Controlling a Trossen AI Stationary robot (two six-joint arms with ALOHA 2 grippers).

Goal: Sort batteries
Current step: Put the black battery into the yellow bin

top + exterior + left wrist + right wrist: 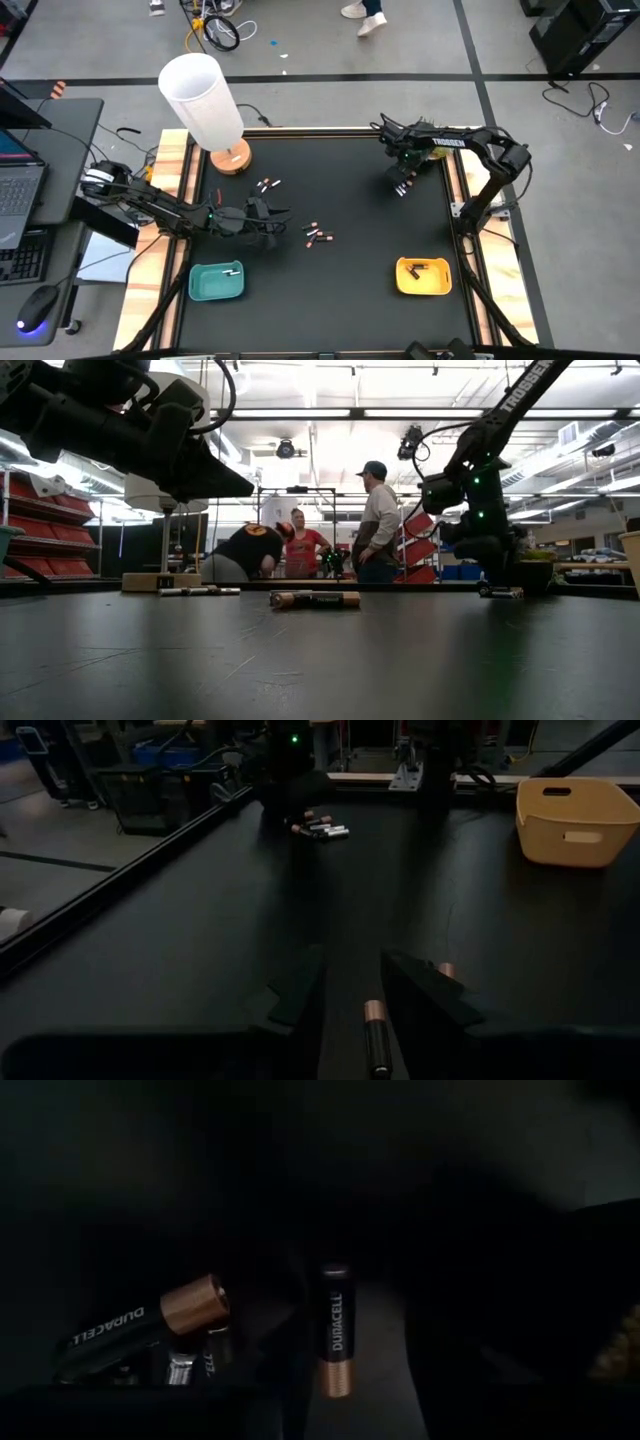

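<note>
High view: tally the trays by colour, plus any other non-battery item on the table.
Teal tray: 1
Yellow tray: 1
Lamp: 1
Total: 3

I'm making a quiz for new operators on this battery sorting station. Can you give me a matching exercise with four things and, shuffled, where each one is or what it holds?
Things:
1. teal tray
2. yellow tray
3. lamp
4. right tool

Places or states:
A. holds a dark battery
B. stands at a table corner on the left arm's side
C. holds a pale battery
D. is at a battery cluster on the right arm's side

Pairs: 1-C, 2-A, 3-B, 4-D
</note>
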